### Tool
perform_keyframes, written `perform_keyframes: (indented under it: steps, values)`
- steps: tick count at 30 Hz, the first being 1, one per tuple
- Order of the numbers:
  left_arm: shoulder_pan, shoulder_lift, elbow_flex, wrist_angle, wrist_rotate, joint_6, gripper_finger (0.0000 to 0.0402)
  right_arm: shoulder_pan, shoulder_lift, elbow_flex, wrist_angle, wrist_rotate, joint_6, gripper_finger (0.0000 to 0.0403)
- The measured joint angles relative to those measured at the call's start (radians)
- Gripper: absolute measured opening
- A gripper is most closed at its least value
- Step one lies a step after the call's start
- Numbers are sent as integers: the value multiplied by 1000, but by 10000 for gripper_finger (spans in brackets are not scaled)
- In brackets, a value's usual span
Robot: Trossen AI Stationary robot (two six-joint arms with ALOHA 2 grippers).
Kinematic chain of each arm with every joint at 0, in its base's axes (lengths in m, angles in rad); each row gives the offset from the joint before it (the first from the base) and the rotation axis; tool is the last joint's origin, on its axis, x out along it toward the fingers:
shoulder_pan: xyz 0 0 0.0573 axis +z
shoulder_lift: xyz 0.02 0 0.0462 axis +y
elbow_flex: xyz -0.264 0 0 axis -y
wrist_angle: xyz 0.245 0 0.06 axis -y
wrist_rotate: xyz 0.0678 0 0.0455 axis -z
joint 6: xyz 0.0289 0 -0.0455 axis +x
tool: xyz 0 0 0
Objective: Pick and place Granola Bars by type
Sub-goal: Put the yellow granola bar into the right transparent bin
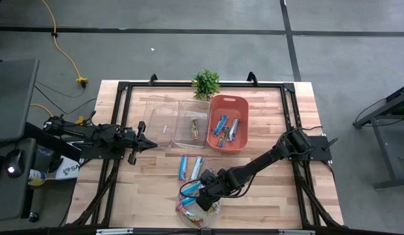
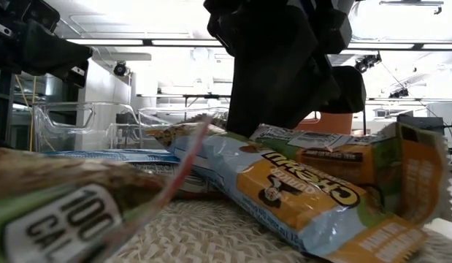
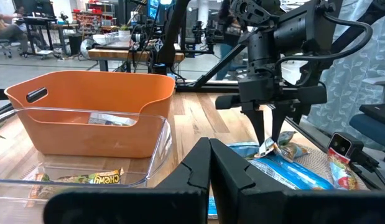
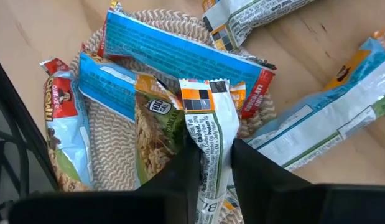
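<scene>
A round woven mat (image 1: 198,207) near the table's near edge carries several granola bars in blue, silver-white and brown-gold wrappers (image 4: 173,53). Two more bars (image 1: 190,168) lie flat on the wood just beyond it. My right gripper (image 4: 211,155) hangs over the mat (image 1: 205,196), shut on a silver-white bar. In the left wrist view it stands upright over the pile (image 3: 267,140). My left gripper (image 1: 148,143) is shut and waits near the table's left side, beside the clear bins; it touches nothing. My right gripper pinches a silver-white granola bar between its two fingers, around the middle of the wrapper (image 4: 211,134). The fingers (image 4: 251,168) come from above, pointing down, and lie across the bar. Its checkered end (image 4: 201,96) reaches out over the other bars on the mat; whether it is lifted clear I cannot tell.
An orange bin (image 1: 243,104) holding several bars stands at the far right of centre. Two clear bins (image 1: 161,121) sit left of it, one with a brown-gold bar (image 1: 194,128). A small potted plant (image 1: 205,83) stands at the far edge. Bare wood lies left of the mat.
</scene>
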Motion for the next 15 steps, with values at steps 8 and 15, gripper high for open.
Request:
perform_keyframes:
  steps: [8, 15]
  values:
    - [0, 0, 0, 0, 0, 0, 1, -11, -14, 0, 15, -29, -16, 58]
    - [0, 0, 0, 0, 0, 0, 1, -36, -67, 1, 14, -39, -64, 57]
